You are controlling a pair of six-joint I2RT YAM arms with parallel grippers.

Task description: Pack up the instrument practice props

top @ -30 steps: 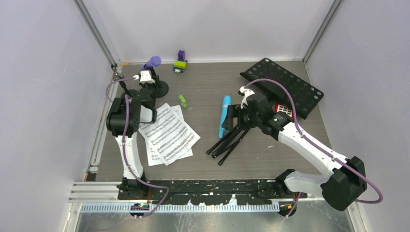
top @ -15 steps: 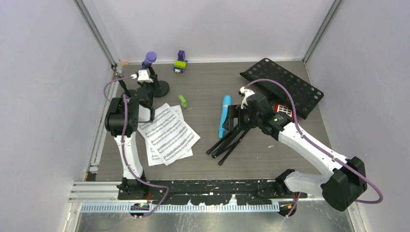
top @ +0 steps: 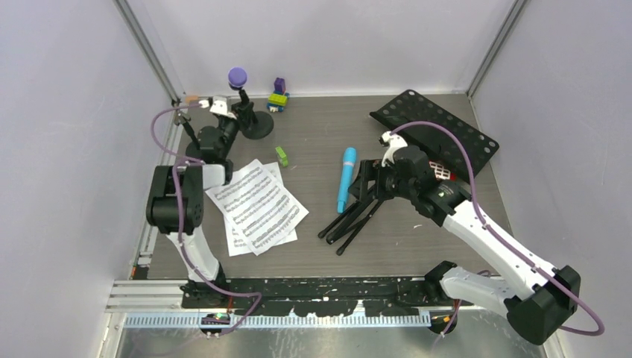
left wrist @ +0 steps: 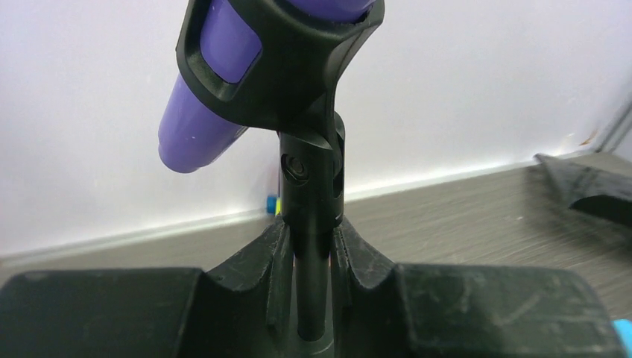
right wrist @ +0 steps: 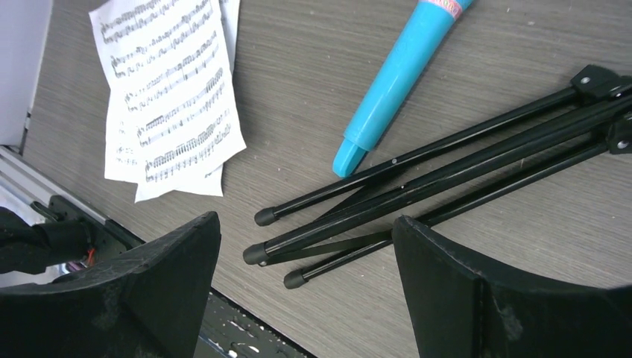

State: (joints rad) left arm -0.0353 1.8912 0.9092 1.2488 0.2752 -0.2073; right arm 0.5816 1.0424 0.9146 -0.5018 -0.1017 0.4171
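Stem of mic holder (left wrist: 311, 186) pinched by left fingers (left wrist: 253, 272); purple microphone (left wrist: 197, 127) could be shaken loose if tilted. Above tripod legs (right wrist: 447, 173), right fingers (right wrist: 164, 283) held spread.

the purple microphone (top: 237, 75) sits tilted in a black round-based mic holder (top: 256, 128) at the far left. the cyan microphone (top: 346, 179) lies flat mid-table, just beside the folded tripod legs (top: 350, 221). the black perforated music rack (top: 440, 130) lies far right. white sheet-music pages (top: 257, 206) overlap near left.
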